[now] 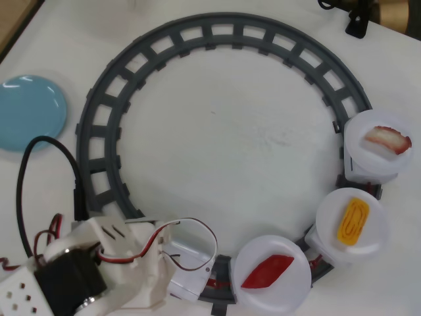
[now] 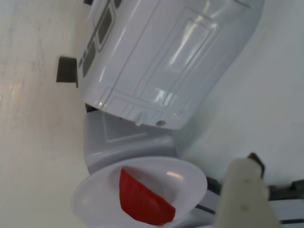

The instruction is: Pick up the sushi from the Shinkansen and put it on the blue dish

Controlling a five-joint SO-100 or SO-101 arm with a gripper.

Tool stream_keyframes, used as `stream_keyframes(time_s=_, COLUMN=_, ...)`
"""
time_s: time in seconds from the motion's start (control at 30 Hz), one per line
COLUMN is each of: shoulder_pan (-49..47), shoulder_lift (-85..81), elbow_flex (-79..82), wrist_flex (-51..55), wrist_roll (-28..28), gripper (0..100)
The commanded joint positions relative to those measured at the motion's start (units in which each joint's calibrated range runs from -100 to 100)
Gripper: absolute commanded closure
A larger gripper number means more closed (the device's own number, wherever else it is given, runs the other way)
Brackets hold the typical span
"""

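The sushi point(image 1: 267, 272) lies on the Shinkansen's point(image 2: 161, 61) first white plate point(image 2: 95, 199) — jaws hold nothing; their opening cannot be told.

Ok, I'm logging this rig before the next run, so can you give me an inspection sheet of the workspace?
Surface: white table, faintly scuffed inside the track loop.
Job's things: red sushi lies on the first white plate behind the Shinkansen; blue dish is empty, at the left edge of the overhead view.
Clutter: yellow egg piece and pink-and-white piece on the two rear plates.
Tool: only one pale finger shows in the wrist view; state cannot be told.
Cables: black cable and red-black wires loop over the arm.
Surroundings: dark object at the top right corner, unidentifiable.
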Motion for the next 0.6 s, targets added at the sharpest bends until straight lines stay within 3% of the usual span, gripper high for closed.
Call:
stream_keyframes(time_s=0.0, shoulder_pan=0.81, shoulder_lift=-0.1, elbow_flex=0.21, wrist_flex=0.04, wrist_roll=1.07, gripper=79)
stream_keyframes(time_s=0.23, shoulder_pan=3.19, shoulder_lift=-0.1, elbow_flex=1.56, wrist_flex=0.38, wrist_roll=4.63, gripper=71)
stream_keyframes(time_s=0.57, shoulder_pan=8.03, shoulder_lift=-0.1, elbow_flex=0.93, wrist_flex=5.31, wrist_roll=12.47, gripper=71)
